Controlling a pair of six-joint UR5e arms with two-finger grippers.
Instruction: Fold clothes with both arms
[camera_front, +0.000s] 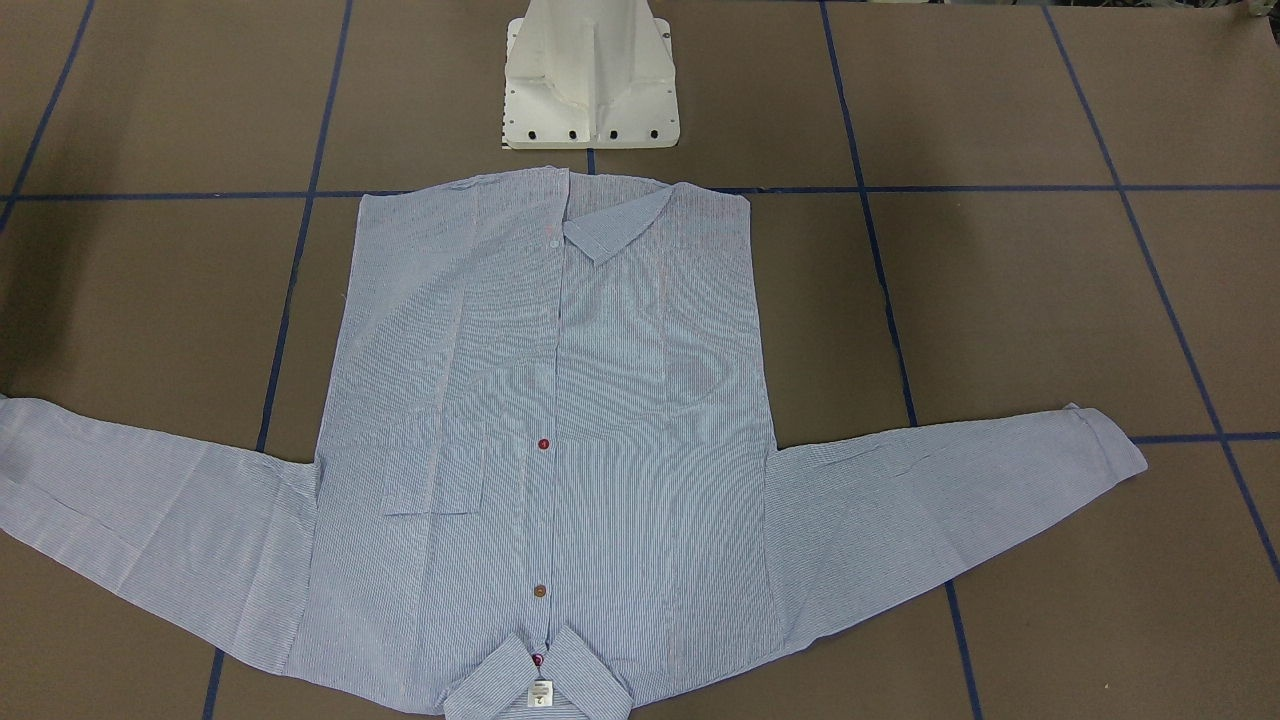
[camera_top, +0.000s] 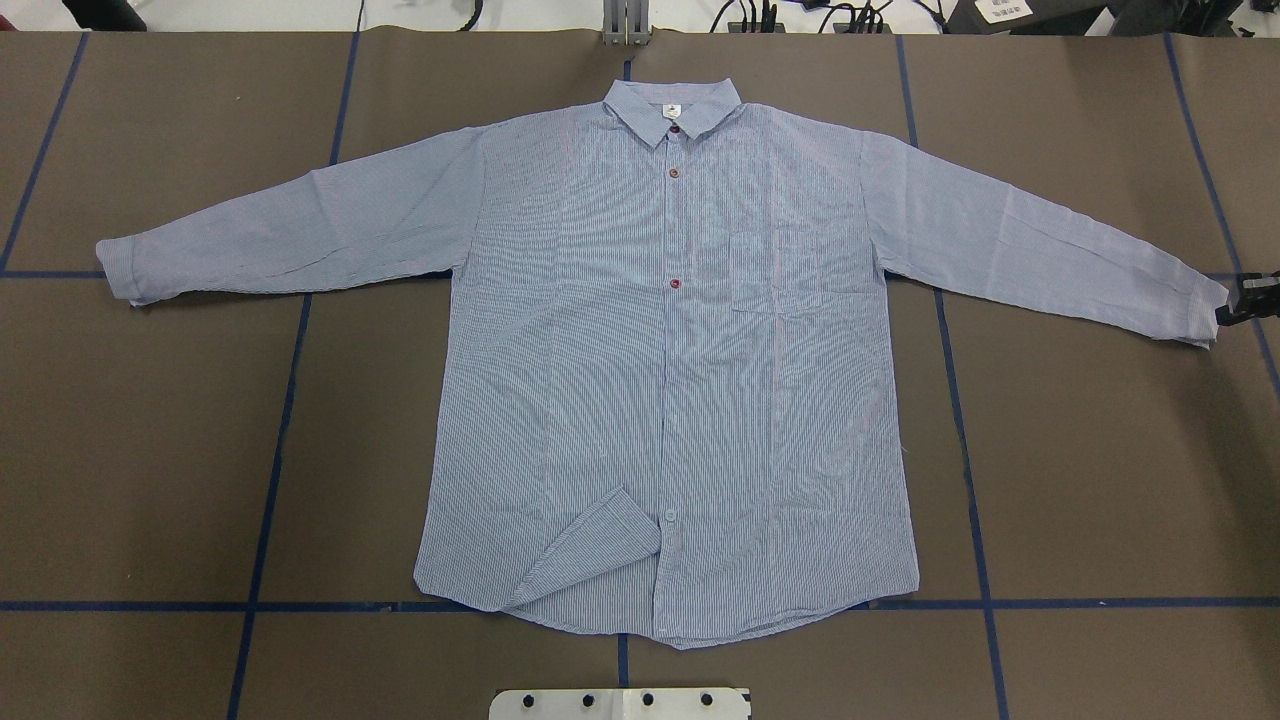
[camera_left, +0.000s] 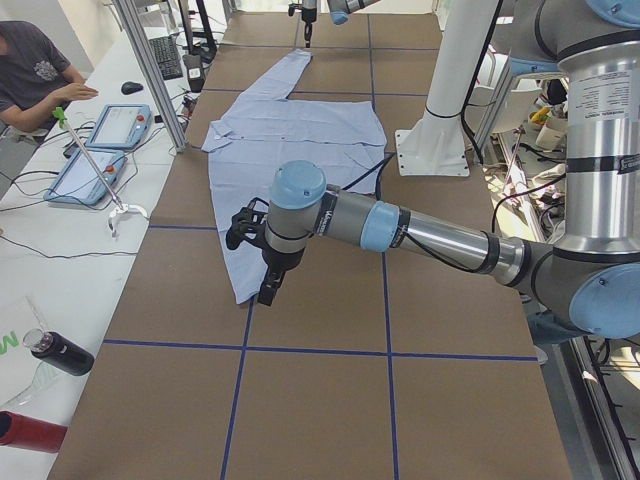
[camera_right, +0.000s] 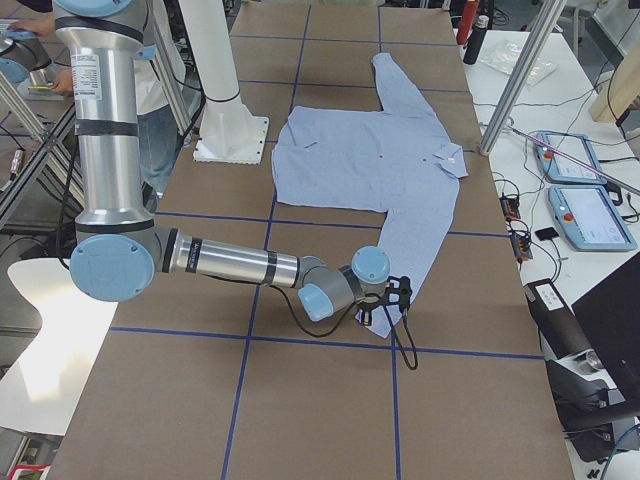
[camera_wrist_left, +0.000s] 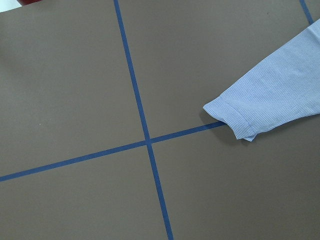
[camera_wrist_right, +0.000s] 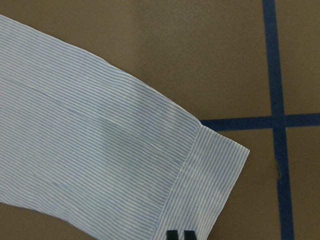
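The striped shirt (camera_top: 660, 380) lies flat and face up on the brown table, collar (camera_top: 672, 105) away from the robot and both sleeves spread out. One hem corner (camera_top: 600, 550) is turned over. My right gripper (camera_top: 1228, 308) is at the right sleeve's cuff (camera_wrist_right: 210, 165). In the right wrist view its fingertips (camera_wrist_right: 172, 235) are close together at the cuff's edge, and the cloth lies flat and unpinched. My left gripper (camera_left: 268, 292) hangs over the left cuff (camera_wrist_left: 235, 120). It shows only in the exterior left view, so I cannot tell whether it is open or shut.
The white pedestal base (camera_front: 590, 80) stands just behind the hem. Blue tape lines (camera_top: 290, 400) grid the table. Along the far side are a seated person (camera_left: 30, 80), teach pendants (camera_left: 115, 125) and bottles (camera_left: 60, 352).
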